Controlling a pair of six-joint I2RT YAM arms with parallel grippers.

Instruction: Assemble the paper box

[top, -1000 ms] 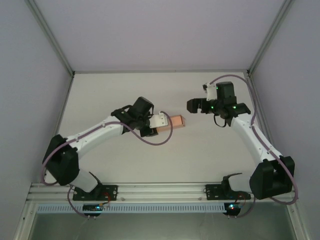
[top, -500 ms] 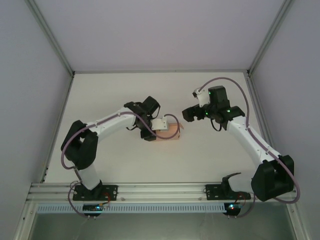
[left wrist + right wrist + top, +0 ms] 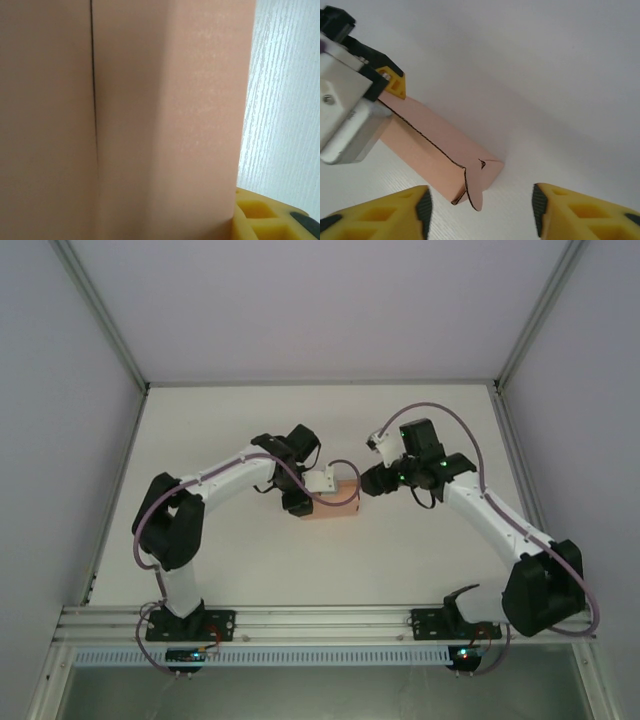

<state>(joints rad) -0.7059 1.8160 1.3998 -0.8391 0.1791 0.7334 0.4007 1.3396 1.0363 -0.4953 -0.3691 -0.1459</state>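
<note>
The paper box (image 3: 427, 145) is folded up into a long salmon-pink sleeve. It sits low over the middle of the table (image 3: 250, 560), a little left of centre, though I cannot tell whether its underside touches the surface. The end facing my right arm is unfinished. A rounded flap (image 3: 475, 187) sticks out past the corner, untucked, and a small fold is pinched in beside it.

My left gripper (image 3: 325, 485) is clamped on the far end of the sleeve. One of its yellow fingers (image 3: 393, 84) lies along the top edge, and in the left wrist view the pink card sits right up against the lens. My right gripper (image 3: 481, 212) hangs just short of the loose end, with both yellow fingers (image 3: 405, 207) spread to either side of the flap and nothing between them.

I judge the step in hand to be closing this end. The body is formed, and the flap is what remains on this side.

The next move calls for my left arm to keep the sleeve steady while my right meets the flap squarely and folds it across the opening. The card is thin, so a push off the fold line would likely crease the flap or twist the sleeve in my left grip.
</note>
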